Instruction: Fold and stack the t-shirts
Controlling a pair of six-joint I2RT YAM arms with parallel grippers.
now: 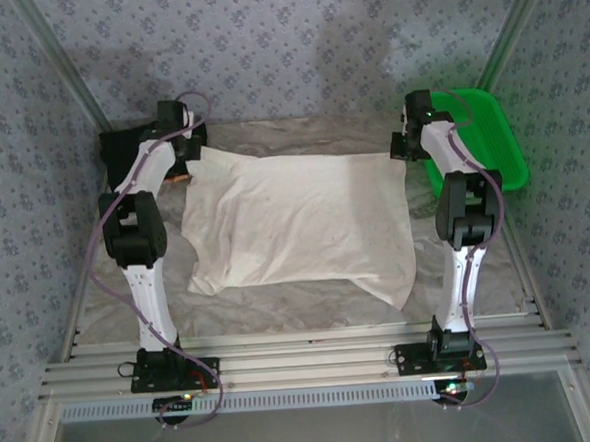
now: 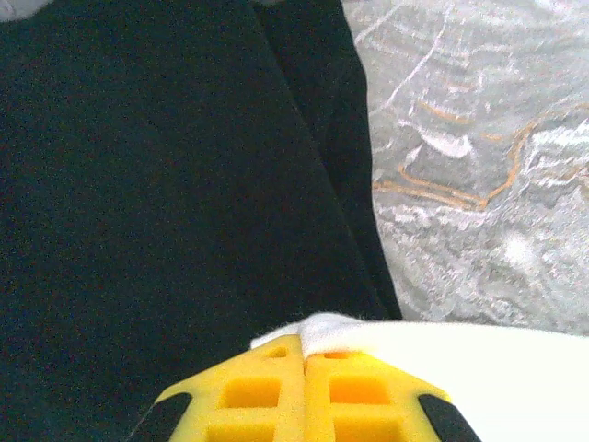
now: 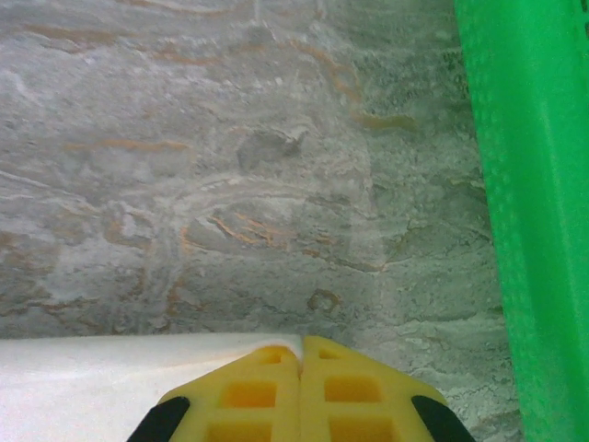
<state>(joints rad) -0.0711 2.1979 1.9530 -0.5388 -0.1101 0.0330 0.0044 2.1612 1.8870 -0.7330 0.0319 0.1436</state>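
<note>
**Cream-white t-shirt**. Lying spread open across the middle of the desk, wrinkling lightly and trailing a pointed corner toward the near right. Being held at both far corners.

**Left gripper**. Clenching on the far left corner of the cream-white t-shirt. Pressing its yellow fingers tightly together and bunching a small fold of white cloth just above the tips.

**Right gripper**. Clenching on the far right corner of the same shirt. Meeting the white edge that comes in from the left, exactly at the seam of the closed fingers.

**Black t-shirt**. Lying folded in the far left corner of the desk, partly under the left arm. Lying lower than the cream-white shirt at the pinched corner. Sitting directly ahead of the left gripper in the left wrist view, with dark folds running away from the fingers.

**Green mesh basket**. Sitting at the far right of the desk, just beside the right gripper and the right arm. Standing close on the right in the right wrist view, apart from the shirt corner, leaving a strip of bare desk between.

**Desk covering**. Showing grey marbling with orange veins in front of both grippers and around the shirt.

**Rails**. Running along the near edge and carrying both arm bases.
</note>
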